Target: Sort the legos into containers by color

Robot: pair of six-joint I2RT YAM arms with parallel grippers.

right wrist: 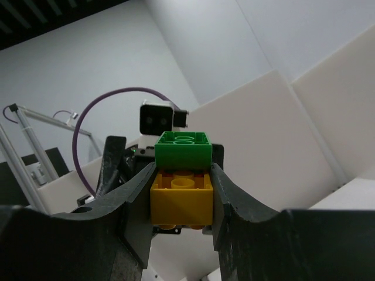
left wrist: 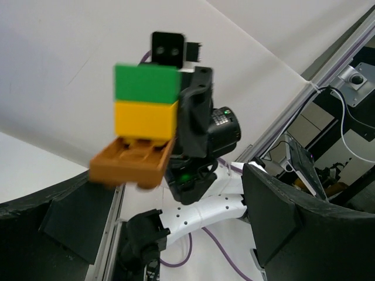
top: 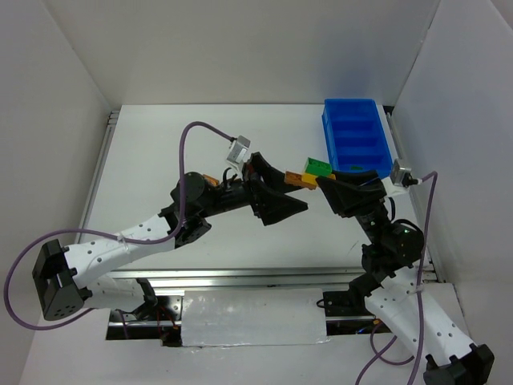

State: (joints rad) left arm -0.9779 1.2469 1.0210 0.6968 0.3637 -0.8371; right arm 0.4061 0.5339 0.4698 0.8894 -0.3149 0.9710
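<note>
My right gripper [right wrist: 182, 186] is shut on a stack of joined legos, held in the air in front of the blue tray [top: 357, 135]. Its fingers [right wrist: 136, 199] clamp the sides of the yellow brick [right wrist: 181, 202], and a green brick [right wrist: 183, 149] sits on the end of it. In the left wrist view the stack shows green [left wrist: 146, 83], yellow [left wrist: 145, 119] and an orange-brown plate [left wrist: 132, 161]. My left gripper [top: 290, 192] stands wide open facing the stack [top: 307, 174], with nothing between its fingers [left wrist: 281, 216].
The tray's four compartments run in a row at the back right, close to the right wall. White walls enclose the table on three sides. A purple cable [top: 192, 136] arcs above the left arm. A metal rail [top: 240, 277] runs along the near edge.
</note>
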